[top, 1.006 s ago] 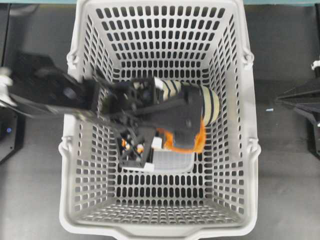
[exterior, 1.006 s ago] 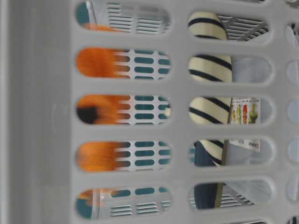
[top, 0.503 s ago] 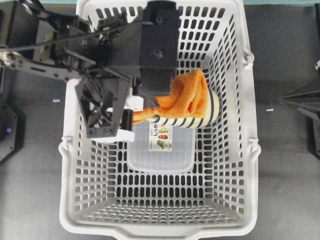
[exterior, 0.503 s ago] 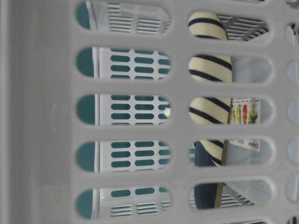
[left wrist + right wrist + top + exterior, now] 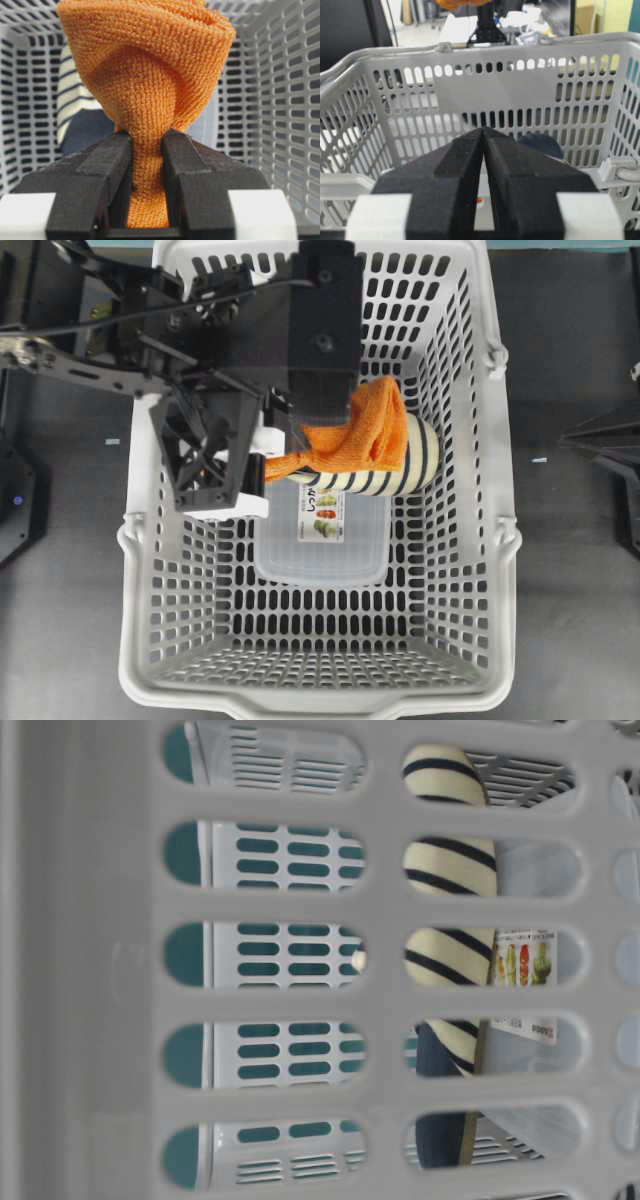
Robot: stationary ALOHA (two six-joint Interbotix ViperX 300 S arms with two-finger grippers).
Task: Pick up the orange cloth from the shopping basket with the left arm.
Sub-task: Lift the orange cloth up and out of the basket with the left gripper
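Note:
The orange cloth [image 5: 357,433] hangs bunched from my left gripper [image 5: 264,469], which is shut on its lower left end above the shopping basket [image 5: 137,540]. Seen from the left wrist, the black fingers [image 5: 112,155] pinch a narrow neck of the cloth [image 5: 150,75], and the rest billows out beyond the left gripper [image 5: 147,139]. From overhead, the cloth's free end lies over the striped slipper. The table-level view shows none of the cloth. My right gripper [image 5: 484,132] is shut and empty outside the basket's right wall [image 5: 520,85]. The cloth [image 5: 454,3] peeks in at the top of that view.
A cream-and-navy striped slipper [image 5: 400,478] lies in the basket on a clear lidded container [image 5: 320,555] with a printed label. The slipper [image 5: 446,860] also shows through the basket's slots [image 5: 385,900]. The right arm [image 5: 600,440] hangs above the dark table right of the basket.
My left gripper rose out of the basket's depth toward the back left, lifting the orange cloth with it. The cloth left the table-level view. In the last half second it barely moved.

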